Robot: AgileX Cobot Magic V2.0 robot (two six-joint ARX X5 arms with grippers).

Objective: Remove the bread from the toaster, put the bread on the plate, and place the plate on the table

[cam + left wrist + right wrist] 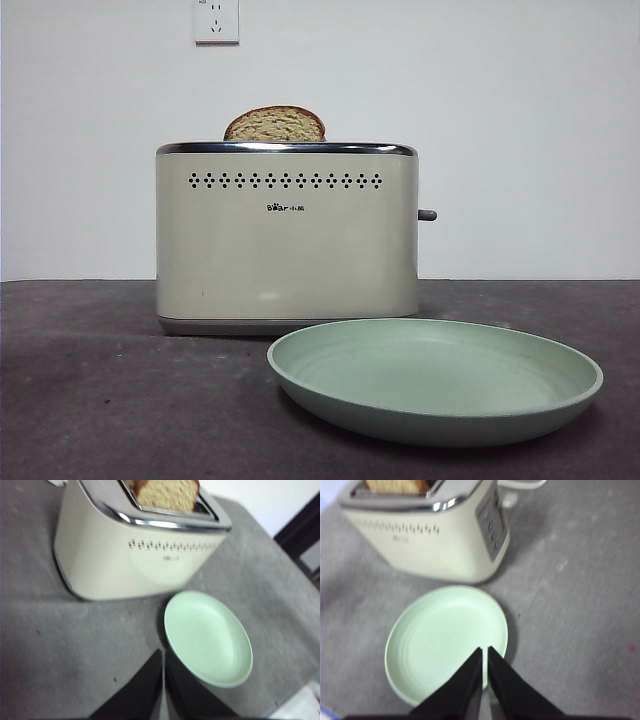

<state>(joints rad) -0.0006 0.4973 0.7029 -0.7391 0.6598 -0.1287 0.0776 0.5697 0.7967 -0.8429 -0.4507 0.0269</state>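
Observation:
The cream toaster point(285, 235) stands upright in the middle of the dark table point(90, 400). The bread point(275, 124) sticks up out of its top slot, with only its domed crust end showing. The mint-green plate point(440, 378) lies empty on the table in front of the toaster, to the right. No arm shows in the front view. My left gripper point(162, 652) is shut and empty, hovering high beside the plate point(207, 637), with the toaster point(135, 555) and bread point(167, 492) beyond. My right gripper point(485, 650) is shut and empty above the plate's point(440, 640) edge.
A grey lever point(427, 215) sticks out of the toaster's right side. The right wrist view shows a button panel point(492, 527) and a white cord point(520, 485) at that end. A wall socket point(216, 20) is on the white wall behind. A dark frame point(300, 530) stands past the table's edge.

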